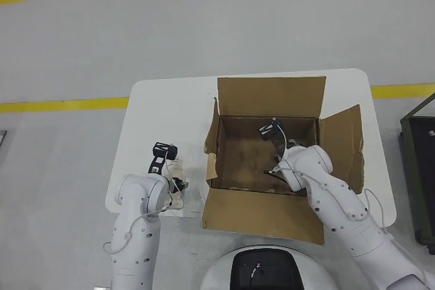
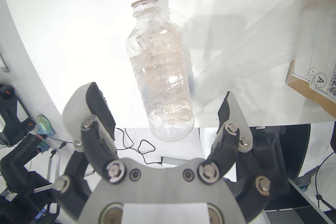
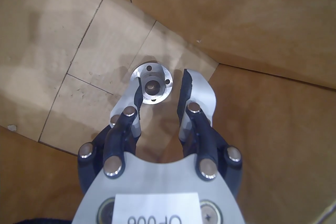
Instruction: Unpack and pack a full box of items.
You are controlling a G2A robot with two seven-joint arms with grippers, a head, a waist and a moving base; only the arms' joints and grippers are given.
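Observation:
An open cardboard box (image 1: pixel 272 96) stands on the white table (image 1: pixel 167 109) with its flaps spread. A clear plastic bottle (image 2: pixel 157 64) with a white cap lies on the table left of the box, its base near the table's front edge. My left gripper (image 2: pixel 160 92) is open, one finger on each side of the bottle's base and neither touching it. My right gripper (image 3: pixel 162 78) is down inside the box near a corner, open over a small round metal flange (image 3: pixel 160 72) on the box floor (image 3: pixel 65 38). One fingertip overlaps the flange's rim.
The box's labelled side wall (image 2: pixel 315 78) is close to the bottle. A dark green rack (image 1: pixel 428 174) stands off the table's right side. A yellow line (image 1: pixel 58 105) runs across the floor behind. Bare table lies left of the box.

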